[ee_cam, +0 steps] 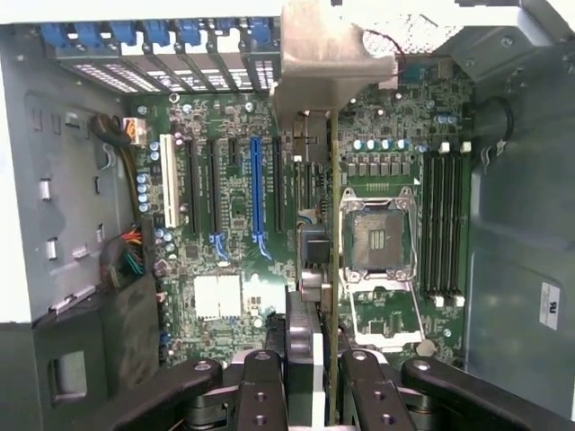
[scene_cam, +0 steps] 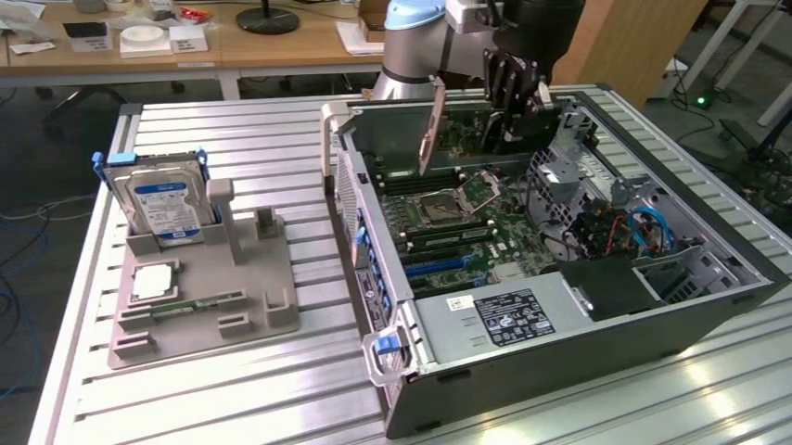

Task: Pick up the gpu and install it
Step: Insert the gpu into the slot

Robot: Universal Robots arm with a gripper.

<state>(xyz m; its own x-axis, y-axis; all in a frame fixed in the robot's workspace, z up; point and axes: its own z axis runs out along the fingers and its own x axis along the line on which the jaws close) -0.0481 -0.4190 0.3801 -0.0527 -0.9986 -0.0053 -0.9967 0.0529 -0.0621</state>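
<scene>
- Gripper (scene_cam: pixel 514 91) is clenched on the gpu (scene_cam: pixel 498 137), holding the card on edge.
- Gpu hangs inside the open case (scene_cam: pixel 557 371) over the motherboard (scene_cam: pixel 495 232), at 1 o'clock of the socket (scene_cam: pixel 448 199) in the exterior view.
- Hard drive (scene_cam: pixel 161 206) stands at 9 o'clock of the case.

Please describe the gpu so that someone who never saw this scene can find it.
Find the open computer case on the slatted table. Above its motherboard, the gripper holds the gpu on edge. Unlike the blue-labelled hard drive in the grey holder outside, it is a thin card with a metal bracket.
</scene>
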